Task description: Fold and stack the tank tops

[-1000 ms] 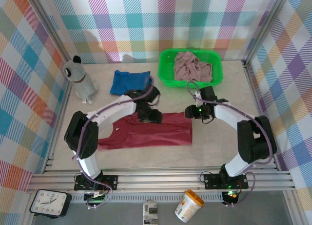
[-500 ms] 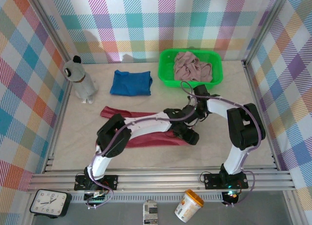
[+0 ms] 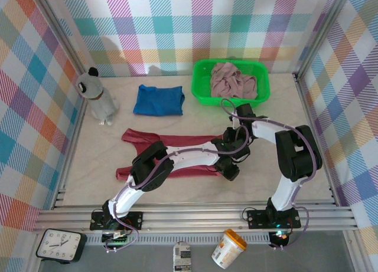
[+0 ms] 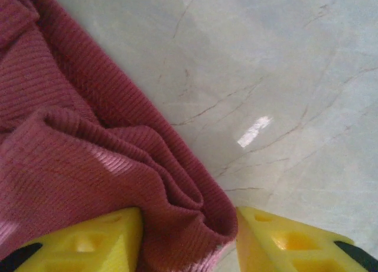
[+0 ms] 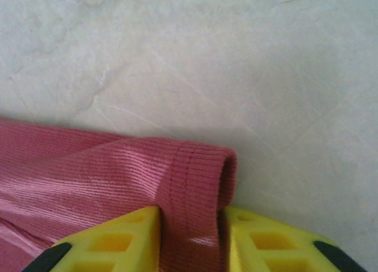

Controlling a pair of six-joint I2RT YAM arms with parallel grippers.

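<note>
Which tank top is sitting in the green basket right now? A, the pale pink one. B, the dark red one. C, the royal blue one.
A: the pale pink tank top is bunched up inside the green basket, while the blue tank top lies folded on the table to its left and the dark red tank top is spread out nearer the arms.

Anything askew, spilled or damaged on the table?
Nothing spilled or damaged. The dark red ribbed tank top lies rumpled, its right end bunched in the left gripper and right gripper. The pale pink tank top is crumpled in the green plastic basket.
</note>
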